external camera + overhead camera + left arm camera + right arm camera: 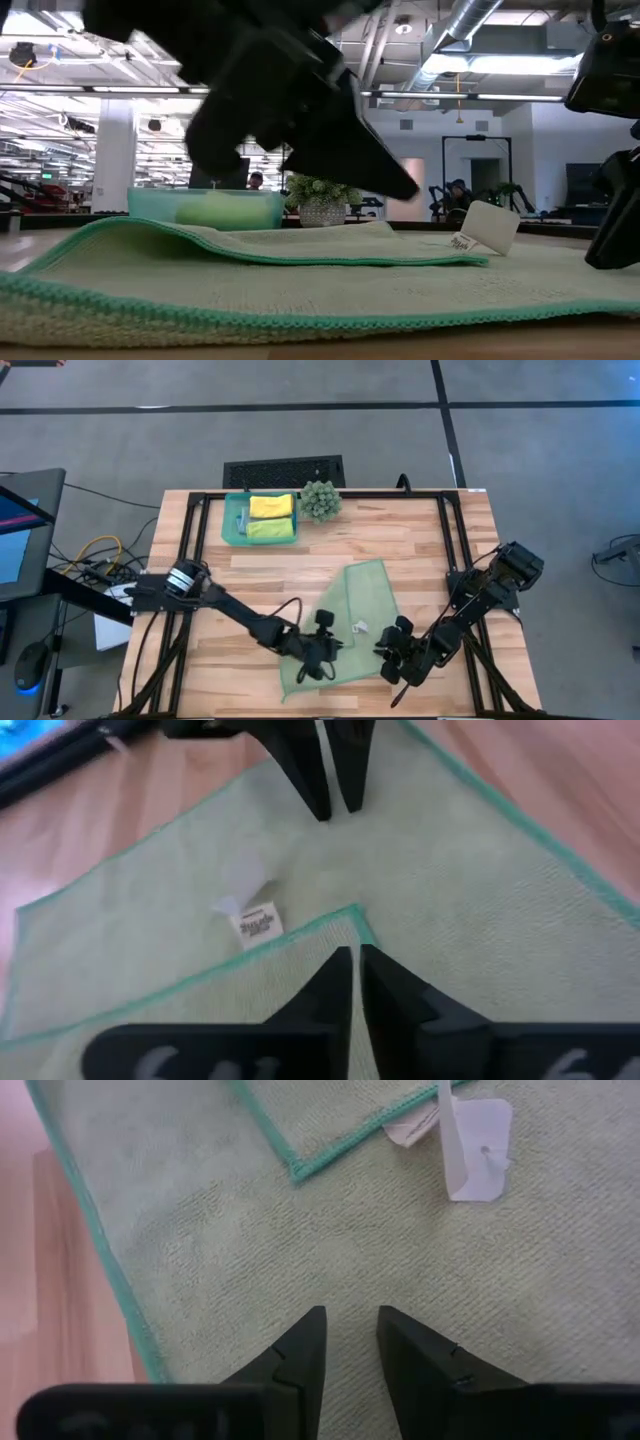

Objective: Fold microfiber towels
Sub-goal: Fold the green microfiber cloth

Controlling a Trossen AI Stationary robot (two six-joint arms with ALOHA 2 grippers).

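The pale sage green towel (352,622) lies partly folded on the table (420,540). The left tool (322,650) hovers over it closed and empty. The right tool (392,656) is slightly parted, gripping nothing.

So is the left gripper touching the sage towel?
Not touching. The left wrist view shows the left gripper with its tips held above the sage towel, right over the folded-over corner's teal edge.
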